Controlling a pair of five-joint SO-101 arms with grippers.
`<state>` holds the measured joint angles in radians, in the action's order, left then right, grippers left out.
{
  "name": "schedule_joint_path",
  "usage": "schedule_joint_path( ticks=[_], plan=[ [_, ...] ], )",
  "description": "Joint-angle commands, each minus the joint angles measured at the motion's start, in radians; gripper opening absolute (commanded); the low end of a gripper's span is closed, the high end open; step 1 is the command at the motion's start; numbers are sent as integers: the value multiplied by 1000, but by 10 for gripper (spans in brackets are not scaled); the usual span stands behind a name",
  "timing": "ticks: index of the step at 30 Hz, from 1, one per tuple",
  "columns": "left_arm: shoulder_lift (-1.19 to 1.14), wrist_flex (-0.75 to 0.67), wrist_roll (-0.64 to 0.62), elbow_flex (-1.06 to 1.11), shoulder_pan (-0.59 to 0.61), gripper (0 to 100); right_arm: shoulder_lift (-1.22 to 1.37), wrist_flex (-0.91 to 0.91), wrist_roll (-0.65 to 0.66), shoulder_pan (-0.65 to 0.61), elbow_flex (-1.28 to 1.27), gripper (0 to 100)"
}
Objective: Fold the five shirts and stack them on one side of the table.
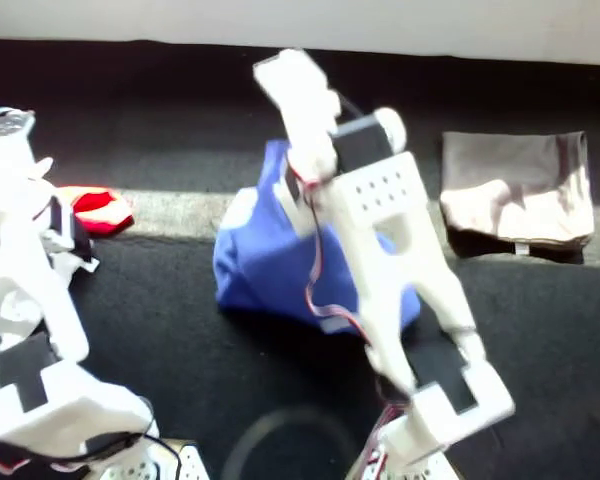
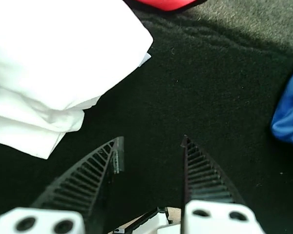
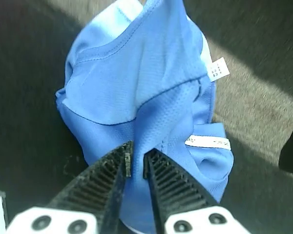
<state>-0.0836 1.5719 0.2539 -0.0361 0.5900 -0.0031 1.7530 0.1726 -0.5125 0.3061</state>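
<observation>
The right gripper hangs over the blue shirt, its ribbed fingers pressed almost together with only a thin slit between them. A raised ridge of blue cloth runs straight out from the fingertips, and they appear to be pinching it. That would explain why the shirt sits bunched in a mound on the black table rather than flat, most likely gathered up for a fold. Its white label lies off to one side of the fingertips. The left gripper hovers above bare table with its fingers part open and nothing between them, probably waiting its turn. Just beyond one fingertip is a white shirt in a crumpled heap, with a red shirt past it. A folded grey shirt lies well apart from both grippers, so that side looks like the stacking place. From above, the right arm covers much of the blue shirt, so how far it is folded is hard to judge. The white and red shirts are cut off at the frame edges.
</observation>
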Motion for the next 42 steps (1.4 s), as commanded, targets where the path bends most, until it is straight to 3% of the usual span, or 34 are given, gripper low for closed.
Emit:
schedule_joint_path(
  ticks=[1,5,9,15,19,23,31,35,42],
  plan=[
    [-38,-23,-40,-58,-70,195,-278,-15,121,10,-427,5],
    [-79,-25,-94,-162,-170,195,-475,-85,255,10,-757,5],
    [-131,-25,-106,-260,-314,195,-627,-84,345,10,-921,21],
    [-262,-21,-106,-384,-476,195,-848,10,354,22,-862,252],
    [-300,69,-106,-466,-582,195,-1026,-7,269,177,-756,259],
    [-298,175,-106,-562,-705,195,-1171,-77,195,473,-705,259],
    [-297,192,-107,-527,-931,195,-1283,-255,189,937,-848,259],
    [-309,189,-104,-487,-1006,195,-1283,-309,193,1004,-1010,259],
    [-318,130,-104,-472,-1081,196,-1290,-314,192,1007,-1161,259]
  ],
)
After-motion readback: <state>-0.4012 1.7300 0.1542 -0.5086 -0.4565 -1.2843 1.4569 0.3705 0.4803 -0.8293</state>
